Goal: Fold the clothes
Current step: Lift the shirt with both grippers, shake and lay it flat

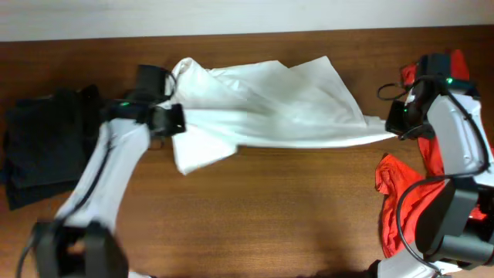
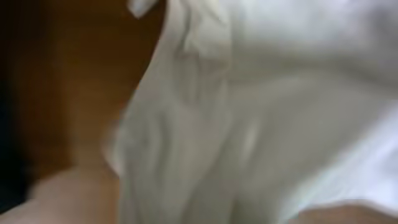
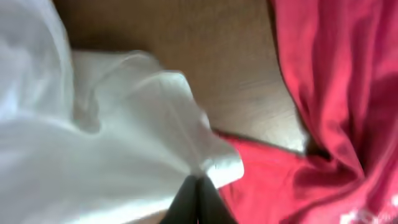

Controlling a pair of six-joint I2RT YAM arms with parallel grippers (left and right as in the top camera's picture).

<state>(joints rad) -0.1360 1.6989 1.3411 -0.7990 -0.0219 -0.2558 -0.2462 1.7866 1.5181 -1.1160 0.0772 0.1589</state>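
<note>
A white garment (image 1: 270, 108) lies stretched across the middle of the brown table (image 1: 293, 216), its lower edge pulled taut between my two grippers. My left gripper (image 1: 171, 117) is at its left end. In the blurred left wrist view the white cloth (image 2: 249, 124) fills most of the frame and hides the fingers. My right gripper (image 1: 395, 127) is at the garment's right tip. In the right wrist view its dark fingers (image 3: 199, 182) are shut on a corner of the white cloth (image 3: 93, 155).
A heap of black clothes (image 1: 46, 147) lies at the left edge. Red clothes lie at the right, in one heap reaching from the back (image 1: 455, 66) to the front (image 1: 401, 201). The red cloth (image 3: 336, 93) is right beside the right gripper.
</note>
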